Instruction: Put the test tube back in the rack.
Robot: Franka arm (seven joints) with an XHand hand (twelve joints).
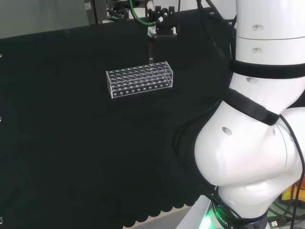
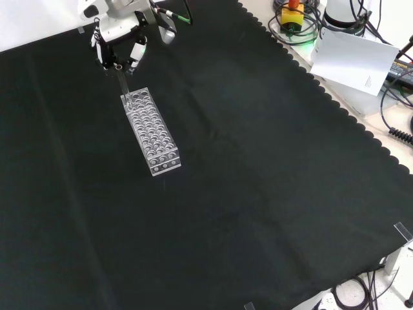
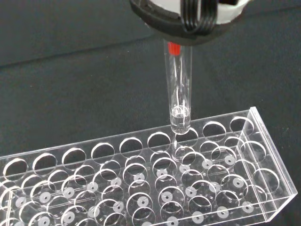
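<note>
Hand (image 2: 118,46) sits in the upper left of the front view, at the top centre of the head view (image 1: 161,26). Its fingers are closed around the top of a clear test tube (image 3: 179,84), which hangs upright below it.

In the wrist view the tube's rounded bottom is right at the top plate of the rack (image 3: 141,179), at a hole in the outer row near one end. Whether the tip has entered the hole is hard to tell. A bit of red shows at the tube's upper end, just under the hand.

Rack is clear plastic with many round holes. In the front view (image 2: 151,132) it lies lengthwise, upper left of centre, with the tube (image 2: 122,82) at its far end. In the head view the rack (image 1: 139,79) lies crosswise, upper centre, tube (image 1: 150,53) above its back edge.

Surface (image 2: 258,194) is covered in black cloth.
</note>
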